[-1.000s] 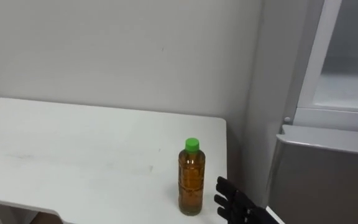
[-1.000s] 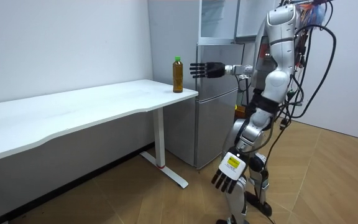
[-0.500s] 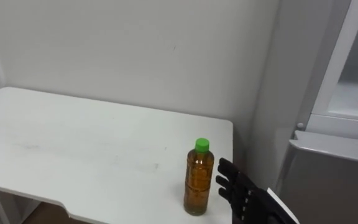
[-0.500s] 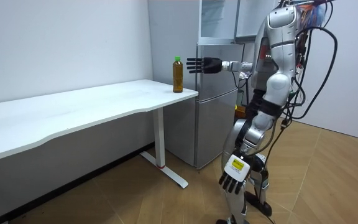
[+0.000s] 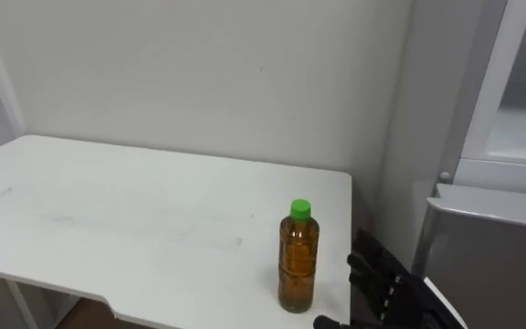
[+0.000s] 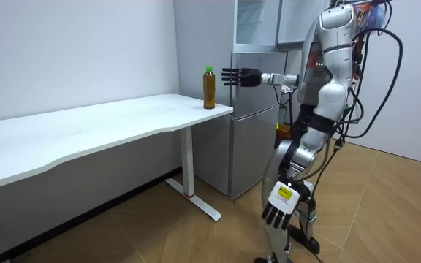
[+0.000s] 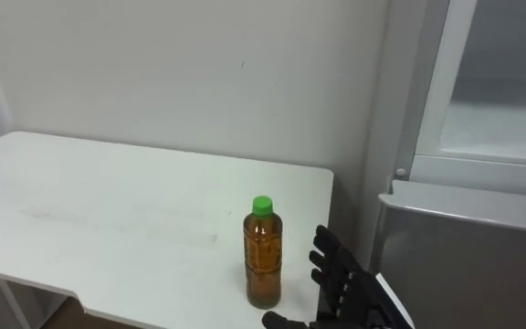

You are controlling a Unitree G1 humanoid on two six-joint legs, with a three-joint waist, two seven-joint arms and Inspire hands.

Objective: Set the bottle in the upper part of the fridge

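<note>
- The right hand (image 7: 345, 283) is spread wide, its dark fingers (image 7: 327, 258) straight and fanned, the palm turned toward the bottle.
- It is raised at bottle height just to the right of the bottle (image 7: 263, 260), with a narrow gap showing between the fingers and the bottle's side. The thumb (image 7: 279, 321) reaches out on the near side, clear of the bottle.
- The hand holds nothing.
- The bottle stands upright on the bench (image 7: 108, 201), close to the bench's near right corner. It has a green cap and is filled with amber liquid almost to the neck.
- The bench is white and runs off to the left along a pale wall.
- Just right of the bench stands a silver-grey fridge (image 7: 464, 265). Its lower door is shut, and above it is the upper compartment (image 7: 496, 110), an open space in a white frame.
- In the room view the robot stands upright on a wooden floor (image 6: 386, 212) in front of the fridge, at the bench's right end, with its right arm stretched level toward the bottle.
- The left hand (image 6: 279, 212) hangs low beside the leg with loose, straight fingers, well away from the bench.
</note>
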